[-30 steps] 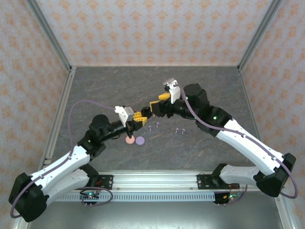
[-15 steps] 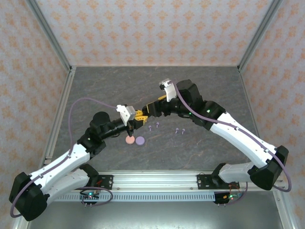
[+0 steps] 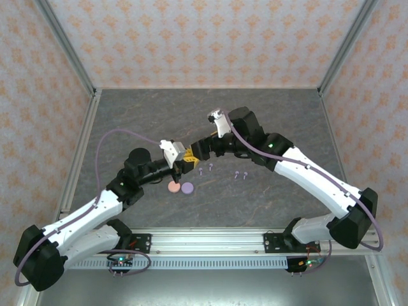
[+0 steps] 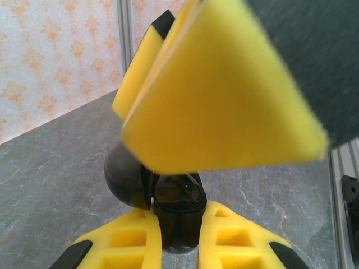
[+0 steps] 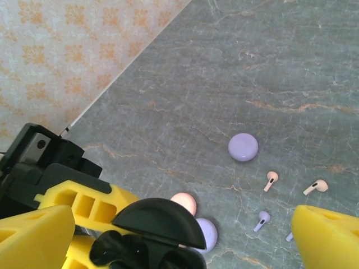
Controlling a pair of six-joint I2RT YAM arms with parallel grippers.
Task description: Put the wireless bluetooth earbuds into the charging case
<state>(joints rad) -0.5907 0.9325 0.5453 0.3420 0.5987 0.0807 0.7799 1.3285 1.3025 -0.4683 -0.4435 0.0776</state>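
My left gripper (image 3: 184, 160) is shut on the black charging case (image 4: 178, 216), gripping its lower body between the yellow fingers (image 4: 126, 241). The case's domed lid (image 5: 162, 223) stands open. What lies inside the case is too dark to make out. My right gripper (image 3: 199, 152) is open wide right at the case, one yellow finger (image 5: 33, 238) on each side of it. Tiny earbuds lie on the table: two pinkish ones (image 5: 271, 180) (image 5: 315, 186), a purple one (image 5: 261, 219), and two purple pairs (image 3: 205, 169) (image 3: 240, 174) in the top view.
A pink disc (image 3: 173, 188) and a purple disc (image 3: 187, 188) lie side by side just below the left gripper. Another purple disc (image 5: 243, 147) sits farther out. The grey marble-patterned table (image 3: 268, 121) is walled on three sides; a metal rail (image 3: 210, 241) runs along the near edge.
The right gripper has opened wide and shifted left until it sits over the case. The left gripper, still holding the case, has edged slightly right toward it.
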